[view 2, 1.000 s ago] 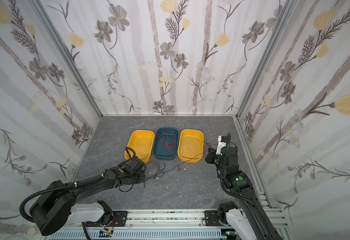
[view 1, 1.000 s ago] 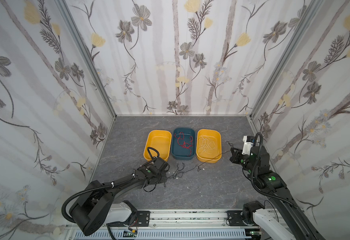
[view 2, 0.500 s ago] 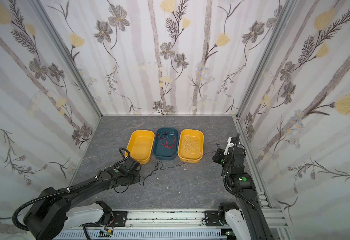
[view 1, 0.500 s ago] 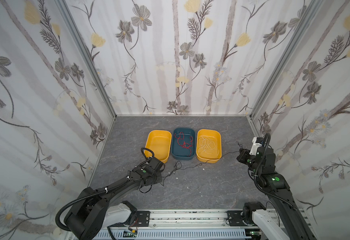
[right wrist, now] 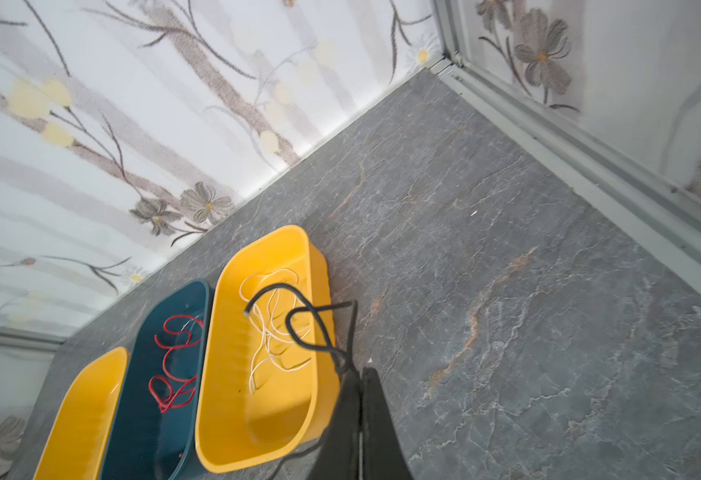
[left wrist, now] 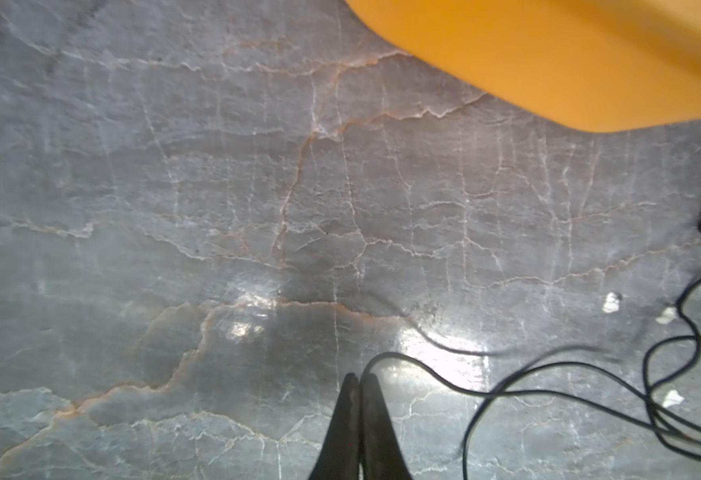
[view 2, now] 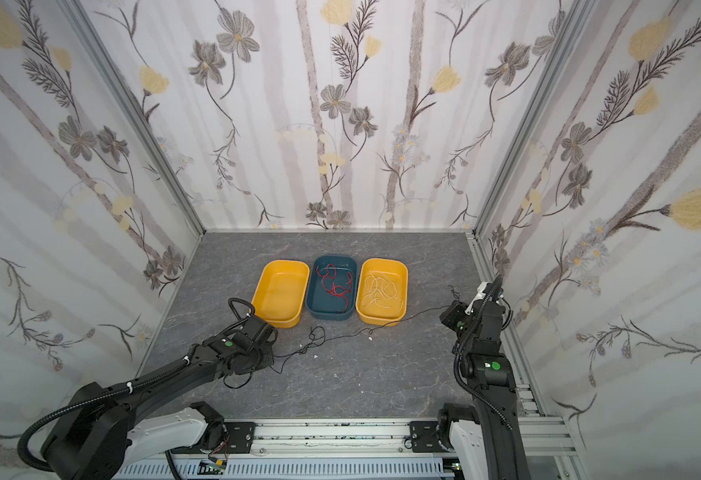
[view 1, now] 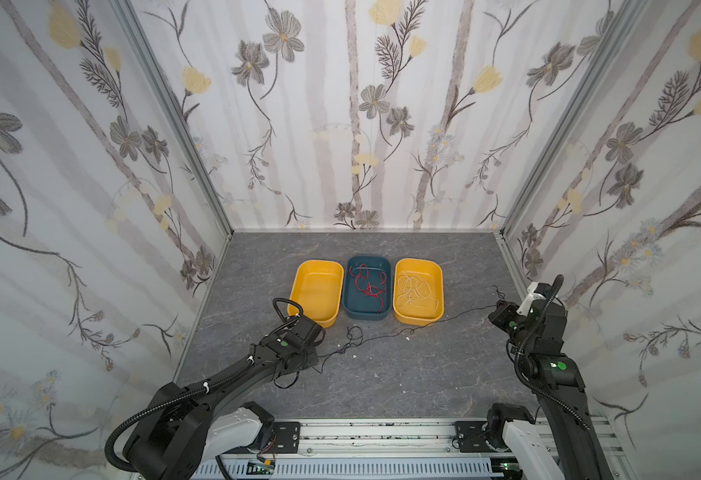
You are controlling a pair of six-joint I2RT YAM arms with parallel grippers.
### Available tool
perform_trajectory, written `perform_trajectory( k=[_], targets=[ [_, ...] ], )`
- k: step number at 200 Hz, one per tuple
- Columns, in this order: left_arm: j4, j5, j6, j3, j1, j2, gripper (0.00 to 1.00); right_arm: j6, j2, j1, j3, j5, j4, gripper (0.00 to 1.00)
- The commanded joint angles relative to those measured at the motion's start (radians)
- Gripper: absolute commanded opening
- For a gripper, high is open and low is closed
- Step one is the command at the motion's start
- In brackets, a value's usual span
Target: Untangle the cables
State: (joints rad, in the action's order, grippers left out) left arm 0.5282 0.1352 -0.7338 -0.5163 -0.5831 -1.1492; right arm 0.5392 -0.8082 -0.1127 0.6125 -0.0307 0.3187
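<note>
Well, I'd pulled both arms apart: my left gripper (left wrist: pixel 359 379), backed toward the desk's front-left corner, stayed pinched on the black cable (view 1: pixel 386 335), which stretched past the trays (view 1: pixel 417 318) with one small loop left, to my right gripper (right wrist: pixel 359 374), clamped on it near the right edge. Nearly untangled, I reckoned.

Robot lab test cell, not a home: floral-print panels (view 1: pixel 340 124) in aluminium framing (view 1: pixel 179 124), grey marble-look tabletop (view 1: pixel 382 382), robot arms (view 1: pixel 232 374) mounted on an extrusion rail (view 1: pixel 382 432) (walls on three sides).
</note>
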Motion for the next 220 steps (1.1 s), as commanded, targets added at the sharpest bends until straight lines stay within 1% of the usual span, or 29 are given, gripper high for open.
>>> perform_trajectory(
  k=[1, 29, 51, 67, 96, 119, 132, 141, 154, 181, 188, 207, 220],
  targets=[
    [0.02, 0.026, -0.023, 0.009, 0.006, 0.012, 0.0, 0.017, -0.012, -0.072, -0.006, -0.117, -0.066, 0.0],
    [0.025, 0.041, -0.049, 0.012, 0.009, 0.015, 0.0, 0.076, -0.035, -0.154, -0.038, -0.2, -0.123, 0.0],
    [0.047, 0.071, -0.07, 0.018, 0.012, 0.04, 0.0, 0.121, -0.053, -0.199, -0.055, -0.198, -0.142, 0.0],
    [0.062, 0.083, -0.078, 0.023, 0.02, 0.063, 0.0, 0.137, -0.056, -0.256, -0.075, -0.216, -0.169, 0.0],
    [0.096, 0.111, -0.095, 0.03, 0.031, 0.068, 0.0, 0.134, -0.069, -0.28, -0.068, -0.184, -0.178, 0.0],
    [0.131, 0.139, -0.118, 0.023, 0.031, 0.084, 0.0, 0.144, -0.077, -0.298, -0.077, -0.189, -0.201, 0.0],
    [0.122, 0.134, -0.12, 0.025, 0.032, 0.095, 0.0, 0.146, -0.083, -0.298, -0.085, -0.215, -0.221, 0.0],
    [0.099, 0.104, -0.107, 0.024, 0.032, 0.093, 0.01, 0.136, -0.086, -0.297, -0.098, -0.279, -0.259, 0.0],
    [0.06, 0.055, -0.089, 0.022, 0.033, 0.085, 0.05, 0.132, -0.093, -0.274, -0.1, -0.32, -0.269, 0.0],
    [-0.014, -0.033, -0.056, 0.013, 0.031, 0.097, 0.13, 0.1, -0.095, -0.164, -0.081, -0.297, -0.234, 0.0],
    [-0.018, -0.043, -0.044, 0.005, 0.031, 0.103, 0.18, 0.106, -0.089, -0.134, -0.086, -0.309, -0.245, 0.0],
    [-0.019, -0.059, -0.011, -0.008, 0.031, 0.121, 0.3, 0.12, -0.08, -0.046, -0.092, -0.346, -0.272, 0.0],
    [-0.01, -0.06, 0.002, -0.016, 0.032, 0.126, 0.36, 0.105, -0.077, 0.022, -0.082, -0.372, -0.282, 0.0]
  ],
)
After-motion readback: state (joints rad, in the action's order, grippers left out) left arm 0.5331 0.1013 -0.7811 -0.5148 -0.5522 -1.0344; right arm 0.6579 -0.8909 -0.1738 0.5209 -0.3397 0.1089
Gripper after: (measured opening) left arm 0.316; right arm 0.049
